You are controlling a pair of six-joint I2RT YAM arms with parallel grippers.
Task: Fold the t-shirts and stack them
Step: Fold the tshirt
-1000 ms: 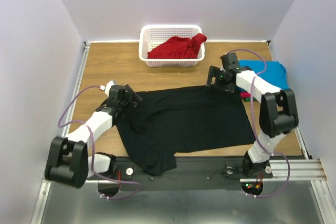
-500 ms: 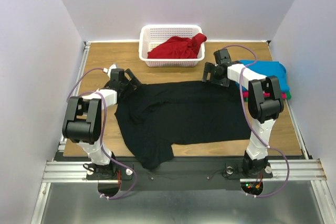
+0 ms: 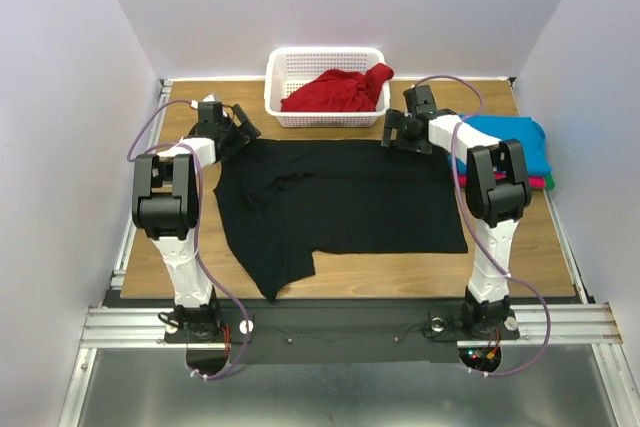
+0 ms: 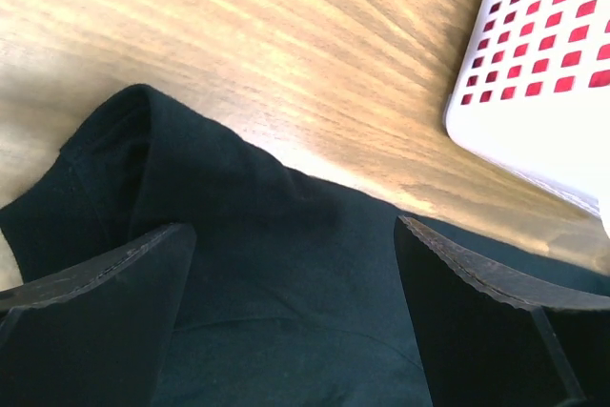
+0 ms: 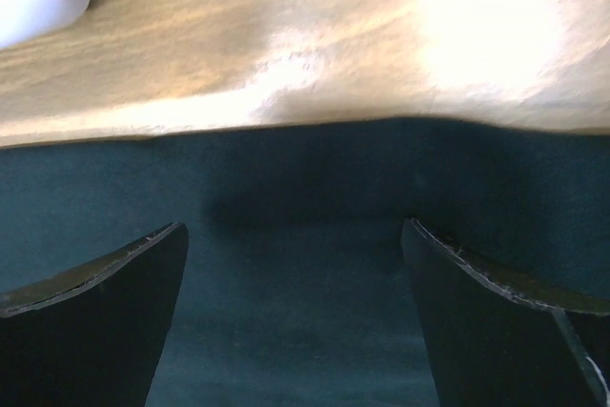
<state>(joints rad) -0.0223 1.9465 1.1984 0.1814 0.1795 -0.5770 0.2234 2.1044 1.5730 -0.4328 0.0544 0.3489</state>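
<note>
The black t-shirt [image 3: 345,197] lies spread on the wooden table, its far edge near the basket and one sleeve hanging toward the near left. My left gripper [image 3: 243,132] is open over the shirt's far left corner, with black cloth [image 4: 286,283] flat between its fingers [image 4: 105,312]. My right gripper [image 3: 389,136] is open over the far right edge, with cloth [image 5: 295,312] between its fingers [image 5: 496,331]. A red shirt [image 3: 338,90] lies crumpled in the basket. Folded turquoise-blue [image 3: 510,139] and pink-red [image 3: 540,183] shirts are stacked at the right. A green one shows under them.
The white lattice basket [image 3: 325,117] stands at the table's far middle, just beyond both grippers; its corner shows in the left wrist view [image 4: 543,73]. Bare wood [image 3: 400,272] lies along the near edge. White walls close in the table on three sides.
Both arms have stretched farther from their bases, and the shirt's far edge has moved with them toward the basket. The shirt now lies flatter and farther back.
</note>
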